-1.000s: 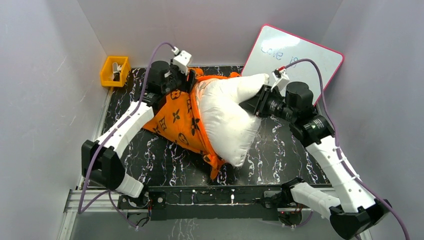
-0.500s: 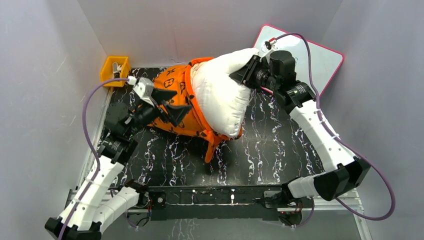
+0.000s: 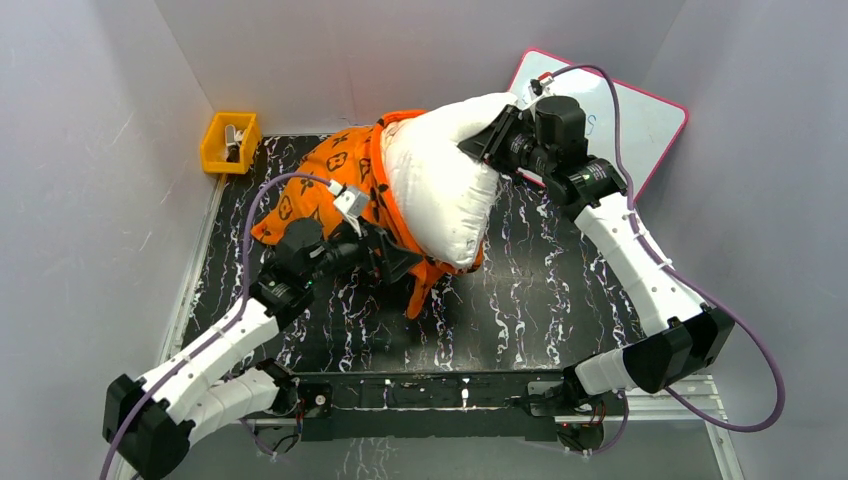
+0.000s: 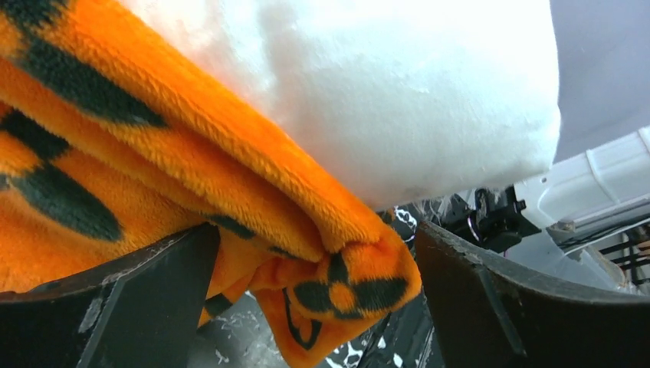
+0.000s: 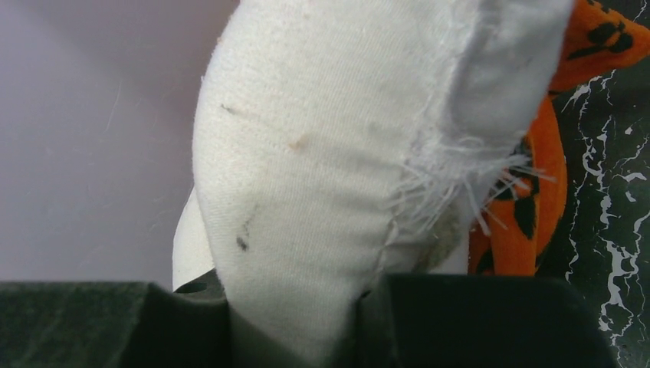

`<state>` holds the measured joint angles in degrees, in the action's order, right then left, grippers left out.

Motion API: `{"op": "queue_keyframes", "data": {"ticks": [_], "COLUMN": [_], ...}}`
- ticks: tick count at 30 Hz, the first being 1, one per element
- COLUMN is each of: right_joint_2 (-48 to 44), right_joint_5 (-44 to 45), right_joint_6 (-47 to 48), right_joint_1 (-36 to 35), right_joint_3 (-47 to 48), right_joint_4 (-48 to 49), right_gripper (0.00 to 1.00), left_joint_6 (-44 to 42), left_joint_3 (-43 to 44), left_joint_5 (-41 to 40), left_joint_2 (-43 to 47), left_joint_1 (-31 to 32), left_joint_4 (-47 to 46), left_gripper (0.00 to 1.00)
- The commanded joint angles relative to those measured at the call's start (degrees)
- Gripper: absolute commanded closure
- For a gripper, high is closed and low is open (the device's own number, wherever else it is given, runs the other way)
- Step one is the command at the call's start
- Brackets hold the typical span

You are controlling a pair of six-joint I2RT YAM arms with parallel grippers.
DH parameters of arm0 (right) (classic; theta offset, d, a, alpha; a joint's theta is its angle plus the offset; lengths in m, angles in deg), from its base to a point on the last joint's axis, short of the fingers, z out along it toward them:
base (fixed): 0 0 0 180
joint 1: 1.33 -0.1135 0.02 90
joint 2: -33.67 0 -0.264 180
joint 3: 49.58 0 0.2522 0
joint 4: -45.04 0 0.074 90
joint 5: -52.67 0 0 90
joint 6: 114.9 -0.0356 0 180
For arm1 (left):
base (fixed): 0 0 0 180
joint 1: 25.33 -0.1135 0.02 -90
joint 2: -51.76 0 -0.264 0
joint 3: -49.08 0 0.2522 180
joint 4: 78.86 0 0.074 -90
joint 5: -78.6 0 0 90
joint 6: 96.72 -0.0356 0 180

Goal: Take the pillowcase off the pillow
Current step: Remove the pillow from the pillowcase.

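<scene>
The white pillow point(image 3: 440, 190) is held up off the table at the back, its left half still inside the orange black-patterned pillowcase point(image 3: 325, 175). My right gripper point(image 3: 490, 145) is shut on the pillow's bare upper right corner; in the right wrist view the white corner point(image 5: 306, 153) is pinched between the fingers point(image 5: 295, 322), with orange fabric point(image 5: 529, 207) behind. My left gripper point(image 3: 395, 262) sits at the near, lower hem. It is open, its jaws wide apart on either side of a hanging orange fold point(image 4: 360, 291) beneath the pillow point(image 4: 398, 92), not clamping it.
A pink-framed whiteboard point(image 3: 640, 110) leans on the back right wall behind the right arm. A small yellow bin point(image 3: 228, 142) sits in the back left corner. Grey walls close in the black marbled table point(image 3: 560, 300) on three sides.
My left gripper let go of the pillowcase's far side, opened, and swung round to the near hem under the pillow. My right arm lifted the pillow up and toward the back.
</scene>
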<state>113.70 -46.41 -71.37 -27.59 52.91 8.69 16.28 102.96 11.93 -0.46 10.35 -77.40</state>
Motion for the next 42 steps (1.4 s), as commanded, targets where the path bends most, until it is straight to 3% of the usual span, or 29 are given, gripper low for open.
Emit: {"op": "queue_keyframes", "data": {"ticks": [1,7,10,11,14,19,22,23,25,26,30,32,35,37,42], "right_joint_2": [-3.0,-2.9,-0.7,0.1,1.9,2.9,2.7,2.5,2.2,2.0,1.1,0.8,0.9,0.8,0.0], "right_joint_5": [1.0,2.5,1.8,0.7,-6.4,-18.3,-23.9,-25.7,-29.4,-30.5,-33.5,-34.9,-39.9,-41.9,-44.7], "right_joint_6": [-1.7,0.0,1.3,1.3,-1.7,-6.4,-6.9,-7.1,-5.7,-3.9,5.2,8.6,8.9,7.8,7.2], "right_joint_1": [0.2,0.4,1.6,2.7,9.8,20.6,21.3,21.4,21.4,21.4,21.6,22.0,23.6,24.1,24.2], "right_joint_3": [4.1,7.0,12.8,14.8,18.9,20.9,18.8,17.4,14.8,14.0,11.4,10.1,7.6,6.7,5.0], "right_joint_4": [9.4,7.7,4.9,4.1,4.1,6.3,7.4,8.1,8.3,7.1,-0.1,-2.6,-1.5,0.1,0.9], "right_gripper": [1.0,1.0,1.0,1.0,1.0,1.0,1.0,1.0,1.0,1.0,1.0,1.0,1.0,1.0,1.0], "left_joint_6": [2.5,0.3,0.0,0.1,1.4,11.3,13.9,12.2,8.8,8.0,0.3,-2.5,2.0,5.2,2.2], "left_joint_3": [0.9,3.0,0.6,-0.4,-2.6,-5.5,-6.6,-6.8,-6.6,-5.8,1.8,5.9,11.5,12.5,17.2], "left_joint_5": [1.9,-0.3,-4.0,-5.8,-15.4,-44.0,-47.3,-44.8,-38.6,-37.7,-44.7,-47.2,-33.0,-20.8,-9.6], "left_joint_2": [-6.6,-12.3,-11.7,-11.2,-9.7,-5.2,-1.8,-0.6,1.7,2.4,2.5,-0.5,-9.3,-15.1,-23.7], "left_joint_1": [0.7,1.6,1.7,1.6,1.6,1.6,1.6,1.6,1.6,1.6,1.1,-2.7,-18.7,-27.5,-30.2], "left_joint_4": [-9.2,-1.6,0.5,1.4,6.2,20.4,20.6,18.0,13.0,12.7,16.1,19.5,25.7,23.6,11.8], "left_gripper": [0.08,0.51,0.95,1.0,1.0,1.0,1.0,0.88,0.22,0.04,0.02,0.02,0.02,0.03,0.05]}}
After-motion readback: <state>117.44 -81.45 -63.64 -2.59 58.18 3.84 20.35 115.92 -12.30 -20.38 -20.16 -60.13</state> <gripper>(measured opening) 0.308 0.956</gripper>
